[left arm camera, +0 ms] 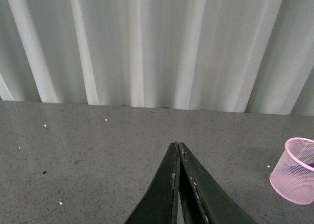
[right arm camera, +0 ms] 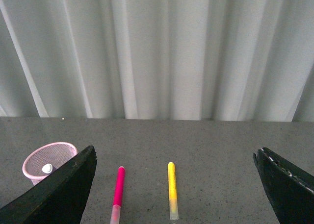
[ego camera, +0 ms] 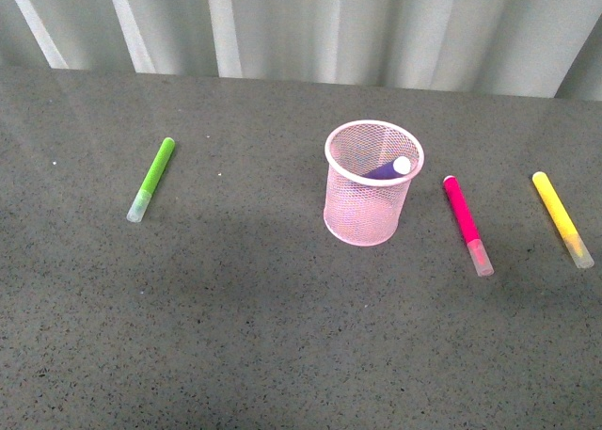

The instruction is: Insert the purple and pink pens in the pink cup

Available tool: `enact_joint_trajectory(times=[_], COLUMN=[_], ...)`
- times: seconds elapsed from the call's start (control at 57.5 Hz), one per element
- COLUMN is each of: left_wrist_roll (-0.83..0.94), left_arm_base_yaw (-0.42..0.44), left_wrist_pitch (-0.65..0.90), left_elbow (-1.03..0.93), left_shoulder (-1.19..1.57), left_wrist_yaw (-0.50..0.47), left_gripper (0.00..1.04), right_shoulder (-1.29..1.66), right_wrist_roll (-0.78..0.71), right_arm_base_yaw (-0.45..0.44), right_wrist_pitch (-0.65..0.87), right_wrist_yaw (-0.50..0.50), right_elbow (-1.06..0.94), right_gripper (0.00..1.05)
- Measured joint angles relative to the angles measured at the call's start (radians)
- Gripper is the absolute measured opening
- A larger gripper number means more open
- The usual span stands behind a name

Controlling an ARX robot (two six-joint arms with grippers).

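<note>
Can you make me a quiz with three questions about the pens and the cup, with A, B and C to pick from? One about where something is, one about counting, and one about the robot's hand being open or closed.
1. Where is the purple pen?
A) inside the pink cup
B) on the floor
C) held by an arm

2. How many pens lie on the table?
A) one
B) three
C) five

3. How do the right gripper's jaws stand?
A) shut tight
B) wide open
C) shut on a pen

Answers:
1 A: its pale end pokes up inside the rim.
2 B: the green pen, the pink pen and the yellow pen lie flat on it.
3 B: the right wrist view shows a wide gap between them, with nothing held.
</note>
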Motion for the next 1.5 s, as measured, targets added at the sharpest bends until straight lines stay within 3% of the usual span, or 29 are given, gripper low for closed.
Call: enact_joint_trajectory(times=[0.261, 0.365, 0.817, 0.957, 1.026, 1.078, 1.148, 1.217, 1.322, 1.496], left_wrist_roll=[0.0, 0.001, 0.002, 0.002, 0.002, 0.002, 0.002, 0.002, 0.002, 0.002], left_arm_base_yaw=[0.0, 0.0, 0.0, 0.0, 0.0, 0.0, 0.0, 0.0, 0.0, 0.0], left_wrist_pitch=[-0.076, -0.241, -0.25, -0.25, -0.25, -0.25, -0.25, -0.25, -0.25, -0.25], left_elbow=[0.0, 0.0, 0.0, 0.0, 0.0, 0.0, 0.0, 0.0, 0.0, 0.0], left_shoulder=[-0.075, -0.215, -0.242, -0.242, -0.243, -0.243, -0.243, -0.242, -0.243, -0.243], left_wrist_yaw=[0.0, -0.001, -0.001, 0.0, 0.0, -0.002, 0.0, 0.0, -0.001, -0.001], left_gripper=[0.04, 0.04, 0.04, 0.31, 0.43, 0.52, 0.66, 0.8, 0.97, 0.98], right_shoulder=[0.0, 0.0, 0.0, 0.0, 0.051, 0.123, 0.318, 0.495, 0.761, 1.298], right_wrist_roll=[0.0, 0.0, 0.0, 0.0, 0.04, 0.067, 0.092, 0.097, 0.093, 0.013], right_arm_base_yaw=[0.0, 0.0, 0.0, 0.0, 0.018, 0.002, -0.113, -0.196, -0.226, -0.171], right_wrist_pitch=[0.0, 0.0, 0.0, 0.0, -0.101, -0.122, -0.005, 0.139, 0.262, 0.238], right_wrist_yaw=[0.0, 0.0, 0.0, 0.0, 0.084, 0.079, -0.008, -0.023, -0.008, 0.081], right_elbow=[0.0, 0.0, 0.0, 0.0, 0.044, 0.087, 0.219, 0.336, 0.494, 0.779], right_gripper=[0.98, 0.98, 0.98, 0.98, 0.98, 0.98, 0.98, 0.98, 0.98, 0.98])
